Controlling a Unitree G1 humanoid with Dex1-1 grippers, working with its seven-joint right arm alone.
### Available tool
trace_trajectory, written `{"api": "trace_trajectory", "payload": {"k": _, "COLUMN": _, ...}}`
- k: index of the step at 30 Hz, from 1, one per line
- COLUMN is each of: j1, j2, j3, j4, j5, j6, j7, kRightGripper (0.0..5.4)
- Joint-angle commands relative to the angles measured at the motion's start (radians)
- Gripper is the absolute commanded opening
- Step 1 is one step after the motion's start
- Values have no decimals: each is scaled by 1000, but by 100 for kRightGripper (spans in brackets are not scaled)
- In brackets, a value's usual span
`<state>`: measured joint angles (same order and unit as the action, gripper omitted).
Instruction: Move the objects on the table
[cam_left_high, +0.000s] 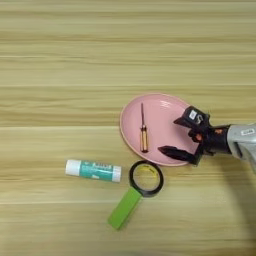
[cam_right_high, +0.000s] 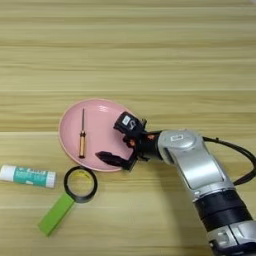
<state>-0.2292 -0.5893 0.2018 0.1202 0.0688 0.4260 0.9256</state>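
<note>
Glue stick (cam_left_high: 93, 170): lies flat on bench (cam_left_high: 60, 60) at 9 o'clock of the tape roll, outside the plate; not yet moved, by my reading.
Tape roll: black, touching a green block, at 6 o'clock of the plate, just beside its rim.
Screwdriver (cam_left_high: 143, 131): lies inside pink plate (cam_left_high: 165, 107), left half, shaft toward 12 o'clock.
Pincer (cam_right_high: 116, 141): fingers spread wide, empty, over the plate's right rim.
Progress: screwdriver looks placed; glue stick probably remains.
</note>
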Motion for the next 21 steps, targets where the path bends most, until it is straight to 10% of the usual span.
{"api": "trace_trajectory", "payload": {"k": 1, "j1": 80, "j2": -73, "j3": 39, "j4": 77, "j5": -81, "j6": 35, "j7": -31, "kRightGripper": 535}}
{"api": "trace_trajectory", "payload": {"k": 21, "j1": 35, "j2": -53, "j3": -25, "j4": 31, "j5": -36, "j6": 53, "j7": -55, "kRightGripper": 535}}
